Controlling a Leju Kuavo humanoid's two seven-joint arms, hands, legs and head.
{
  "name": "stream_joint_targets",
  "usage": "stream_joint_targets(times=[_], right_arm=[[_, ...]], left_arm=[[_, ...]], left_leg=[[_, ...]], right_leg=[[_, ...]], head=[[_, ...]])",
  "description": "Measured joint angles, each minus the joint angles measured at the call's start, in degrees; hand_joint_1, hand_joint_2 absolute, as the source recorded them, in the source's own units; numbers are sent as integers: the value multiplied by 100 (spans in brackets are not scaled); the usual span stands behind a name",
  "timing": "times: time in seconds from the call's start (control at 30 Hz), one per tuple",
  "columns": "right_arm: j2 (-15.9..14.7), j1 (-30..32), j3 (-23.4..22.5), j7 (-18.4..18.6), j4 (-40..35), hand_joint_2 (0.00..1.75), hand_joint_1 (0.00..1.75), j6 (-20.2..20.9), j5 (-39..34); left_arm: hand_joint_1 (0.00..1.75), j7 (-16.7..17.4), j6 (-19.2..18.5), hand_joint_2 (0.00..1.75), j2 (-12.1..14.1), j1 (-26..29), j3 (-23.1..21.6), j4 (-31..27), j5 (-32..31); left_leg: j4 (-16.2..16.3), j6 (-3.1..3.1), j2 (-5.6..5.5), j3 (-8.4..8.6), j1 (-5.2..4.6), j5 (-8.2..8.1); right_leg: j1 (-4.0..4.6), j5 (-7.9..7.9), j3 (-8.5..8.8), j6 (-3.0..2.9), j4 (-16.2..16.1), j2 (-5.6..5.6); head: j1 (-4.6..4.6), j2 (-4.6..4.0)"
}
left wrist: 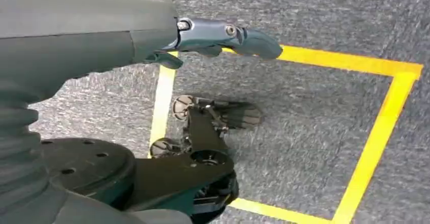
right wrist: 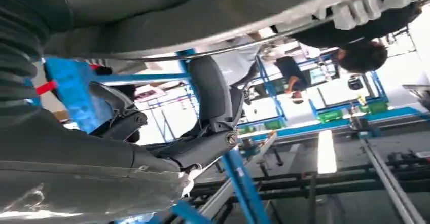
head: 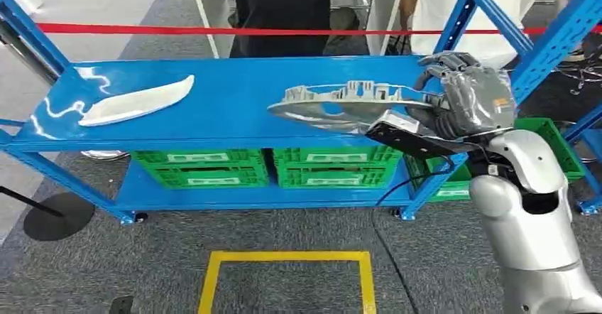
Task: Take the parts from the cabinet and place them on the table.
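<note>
Right hand (head: 465,101) gripped the grey part (head: 341,104) at the rack's (head: 234,90) top shelf.

The hand's fingers curled over the part's right end, holding it level, just above the blue shelf near its right side; in the right wrist view the fingers (right wrist: 213,97) wrapped around the part's (right wrist: 243,16) edge. A white part (head: 135,102) lay flat on the same shelf, well apart to the left. Green crates (head: 266,166) sat on the lower shelf. The left hand (left wrist: 223,36) hung over grey carpet by a yellow square (left wrist: 390,97), holding nothing, its fingers straight and close together. People stood behind a red tape (head: 213,29) beyond the rack.
</note>
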Motion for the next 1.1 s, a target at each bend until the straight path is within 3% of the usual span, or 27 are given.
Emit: stream_joint_targets(times=[0.03, 0.07, 0.13, 0.17, 0.2, 0.23, 0.27, 0.33, 0.37, 0.4, 0.47, 0.53, 0.57, 0.6, 0.67, 0.7, 0.73, 0.77, 0.83, 0.87, 0.9, 0.93, 1.0, 1.03, 1.07, 1.1], right_arm=[[0, -10, 2, -2, 0, 175, 175, 0, 0], [2, -12, 4, -2, -2, 175, 175, 0, 0], [2, 0, 4, -2, -2, 175, 175, 0, 7], [0, 9, 4, -2, 0, 175, 175, 2, 9], [0, 20, 4, -2, 0, 175, 175, 2, 7], [0, 34, 4, -4, 0, 175, 175, 4, 7], [0, 43, 4, -4, 0, 175, 175, 4, 7], [0, 45, 2, -4, -2, 175, 175, 2, 7], [0, 43, 2, -4, -4, 175, 175, 2, 7], [0, 39, -2, -2, -13, 175, 175, 0, 7], [0, 40, 0, -9, -15, 175, 175, 0, 4], [0, 49, 0, -9, -15, 175, 175, 0, 2], [0, 48, -5, -9, -15, 175, 175, 0, -2], [0, 47, -7, -9, -15, 175, 175, 0, -2], [0, 57, -7, -9, -15, 175, 175, 0, -2], [0, 69, -9, -7, -15, 175, 175, -2, -2], [0, 88, -11, -7, -15, 175, 175, -2, -2], [0, 107, -11, -7, -17, 175, 175, -4, 0], [0, 114, -13, 0, -18, 175, 175, -4, 15], [0, 112, -15, 0, -24, 175, 175, -7, 15], [0, 112, -17, 0, -35, 175, 175, -9, 15], [0, 122, -20, 0, -55, 175, 175, -13, 15], [0, 125, -26, 0, -61, 175, 175, -11, 24], [0, 123, -31, 0, -63, 175, 175, -11, 28], [0, 125, -44, 0, -63, 175, 175, -11, 33], [0, 131, -48, 0, -63, 175, 175, -11, 35]], left_arm=[[0, 0, 0, 175, 11, 5, 2, -2, 2], [0, 0, 2, 175, 13, 5, 2, 0, 0], [0, 0, 2, 175, 11, 3, 2, 0, 0], [0, 0, 2, 175, 9, 3, 2, 0, 0], [0, 0, 2, 175, 7, 1, 2, 0, 0], [0, 0, 2, 175, 4, 1, 2, 0, 0], [0, 0, 2, 175, 4, 2, 2, 0, 0], [0, 0, 2, 175, 4, -5, 2, 0, 0], [0, 0, 4, 175, 9, -18, 2, -2, 0], [0, 0, 5, 175, 13, -35, 2, 0, 0], [0, 0, 2, 175, 9, -41, 2, 0, -2], [0, 0, 2, 175, -11, -29, 2, 0, 0], [0, 2, 2, 175, -9, -31, 2, 0, 0], [0, 2, 5, 175, 4, -34, 2, -2, 4], [0, 15, 9, 175, 4, -28, 2, 0, 13], [0, 20, 13, 175, 4, -27, 2, 0, 11], [0, 17, 13, 175, 2, -26, 2, 0, 0], [0, 7, 15, 175, -2, -20, 2, 0, -11], [0, -17, 18, 175, -13, -11, 0, 0, -39], [0, -17, 26, 175, -11, -13, 0, 0, -39], [0, -20, 35, 175, -4, -13, -2, -2, -39], [0, -20, 35, 175, 0, -13, 0, -2, -39], [0, -20, 42, 175, 2, -8, 0, -2, -39], [0, -20, 44, 175, 15, -9, -2, -2, -40], [0, -20, 44, 175, 15, -8, -2, -2, -42], [0, -20, 46, 175, 17, -8, -2, -2, -46]], left_leg=[[4, -30, -4, -48, -3, 10], [120, -67, 0, -120, 0, -199], [911, -126, 3, -401, 18, -858], [1357, -144, 3, -538, 19, -1098], [1654, -152, 3, -605, 18, -1199], [1721, -149, 3, -563, 18, -1155], [1583, -137, 3, -417, 17, -1015], [785, -85, 2, 169, 11, -689], [291, -47, 2, 538, 6, -675], [3, -17, 0, 684, -17, -751], [16, 47, -5, 612, -32, -707], [-38, 151, 10, 580, -13, -595], [-41, 184, 27, 534, 3, -543], [-41, 230, 29, 484, 5, -498], [-39, 247, 29, 374, 4, -403], [-34, 244, 30, 302, 4, -350], [-34, 237, 30, 232, 5, -315], [-32, 223, 30, 169, 8, -266], [-25, 177, 29, 74, 20, -185], [-9, 145, 28, 52, 20, -157], [-2, 108, 25, 8, -4, -130], [9, 74, 24, 3, -11, -99], [-4, 27, 16, -19, -5, -48], [-24, 143, 16, -18, -8, -77], [-28, 291, 18, -38, -10, -22], [-37, 369, 17, -53, -19, 9]], right_leg=[[-44, 72, -43, -64, -29, -12], [-46, 119, -104, -98, -30, -15], [-45, 215, -238, -135, -28, -18], [-42, 264, -306, -135, -26, -19], [-38, 312, -373, -134, -21, -21], [-35, 364, -437, -135, -20, -22], [-32, 411, -499, -131, -20, -22], [-31, 501, -597, -107, -20, -12], [-33, 540, -620, -82, -17, -10], [-7, 572, -664, -49, -11, -10], [-22, 675, -672, 18, -46, -9], [-22, 746, -693, 96, -90, -5], [-33, 576, -771, 120, -4, -14], [-36, 265, -848, 139, 274, -21], [-45, -314, -1086, 177, 1134, -21], [-45, -468, -1180, 194, 1527, -20], [-47, -450, -1173, 206, 1693, -21], [-52, -286, -1035, 214, 1606, -22], [-67, 101, -459, 220, 854, -30], [-77, 77, -113, 230, 349, -37], [-47, -123, 139, 219, 27, -22], [-46, -109, 81, 118, 7, -2], [-50, -91, 60, 52, -30, 5], [-48, -64, 37, 60, -35, 7], [-45, -47, 16, 31, -35, 10], [-35, -23, -3, -2, -35, 10]], head=[[4, 0], [-22, 0], [-42, 0], [-48, 0], [-44, 0], [-46, 0], [-44, 0], [-46, 0], [-46, 0], [-38, 0], [-57, 0], [-61, 0], [-39, 0], [-18, 0], [-18, 0], [-9, 0], [-18, 0], [-9, 0], [-13, 0], [-13, 0], [-11, 0], [-31, 0], [-13, 0], [-13, 0], [-22, 0], [-31, 0]])
